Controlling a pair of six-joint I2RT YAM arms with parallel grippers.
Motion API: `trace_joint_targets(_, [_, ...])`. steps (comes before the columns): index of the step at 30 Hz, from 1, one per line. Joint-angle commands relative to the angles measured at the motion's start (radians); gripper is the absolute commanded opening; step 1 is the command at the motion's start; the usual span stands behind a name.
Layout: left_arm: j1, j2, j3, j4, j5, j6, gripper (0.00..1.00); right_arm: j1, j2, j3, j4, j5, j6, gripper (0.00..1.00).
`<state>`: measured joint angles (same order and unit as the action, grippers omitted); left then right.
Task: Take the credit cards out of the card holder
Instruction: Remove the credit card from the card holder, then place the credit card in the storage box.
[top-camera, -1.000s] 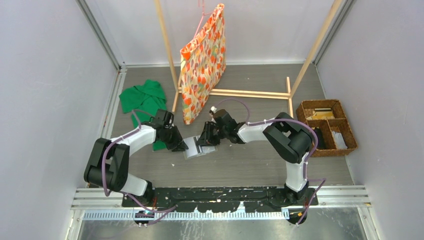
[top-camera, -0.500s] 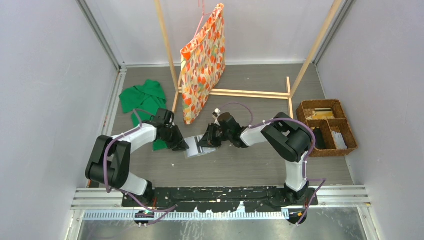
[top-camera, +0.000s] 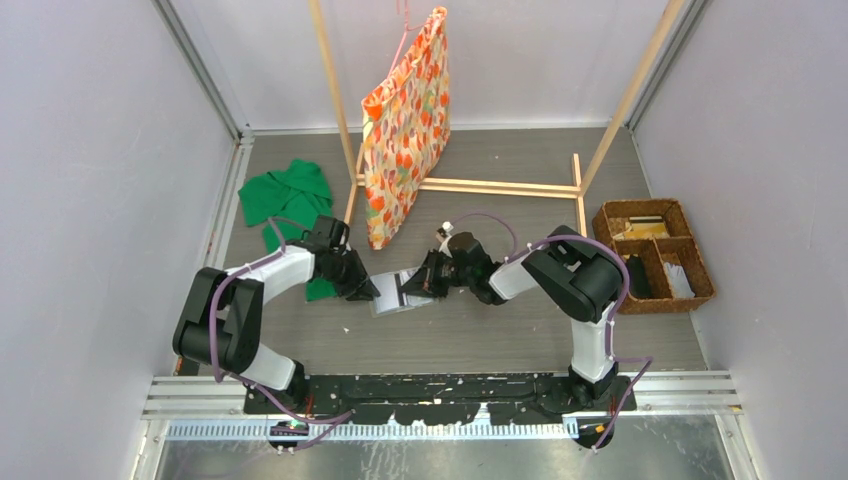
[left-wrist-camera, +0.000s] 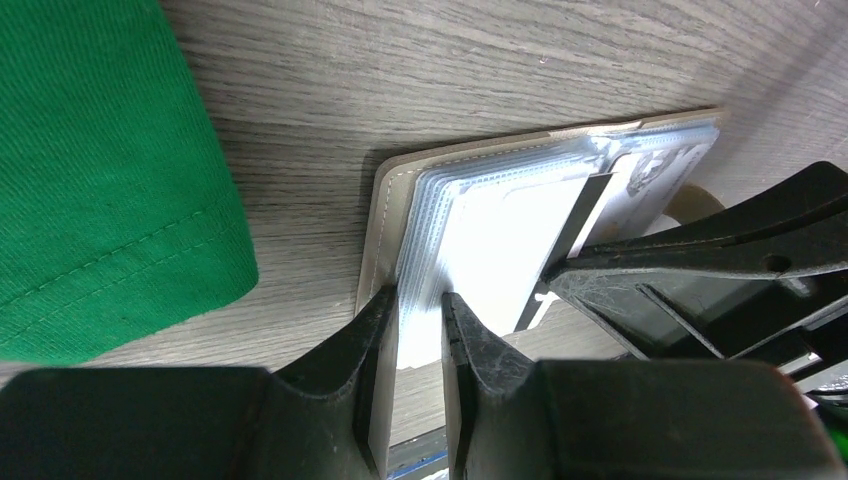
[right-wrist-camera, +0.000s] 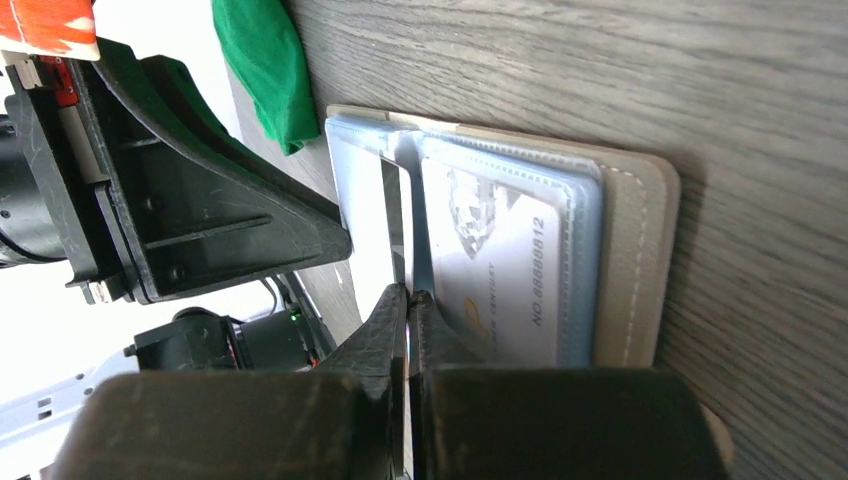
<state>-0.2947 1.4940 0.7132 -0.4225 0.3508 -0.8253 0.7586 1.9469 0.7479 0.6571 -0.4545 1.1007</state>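
— "While the card holder (top-camera: 400, 296) is lying open in the middle of the table (top-camera: 520, 330), where are the arms sitting?"
— "One at each side. The left gripper (left-wrist-camera: 418, 300) is squeezing its stack of pale pockets, jaws narrow. The right gripper (right-wrist-camera: 410, 295) is pinching one upright leaf, jaws flat together."
— "Card or sleeve?"
— "Edge-on, I'm not managing to tell. The right fingers are covering part of its edge."

Overhead view from behind, two close wrist views, sharing card holder (left-wrist-camera: 480, 225)
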Motion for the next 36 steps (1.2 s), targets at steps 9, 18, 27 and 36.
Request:
trace_joint_targets(9, [-0.003, 0.033, -0.01, -0.032, -0.093, 0.042, 0.22, -0.081, -0.031, -0.127, 0.049, -0.025, -0.031, 0.01])
trace_joint_targets(18, [-0.004, -0.087, 0.029, -0.113, -0.094, 0.042, 0.23, -0.093, -0.31, -0.092, -0.366, 0.027, -0.194, 0.01])
trace_joint_targets(27, [-0.003, -0.204, 0.093, -0.228, -0.12, 0.06, 0.24, 0.046, -0.476, 0.285, -1.24, 0.645, -0.338, 0.01])
trace_joint_targets(36, [-0.001, -0.222, 0.119, -0.279, -0.145, 0.074, 0.25, 0.207, -0.239, 0.68, -1.835, 1.377, -0.148, 0.01])
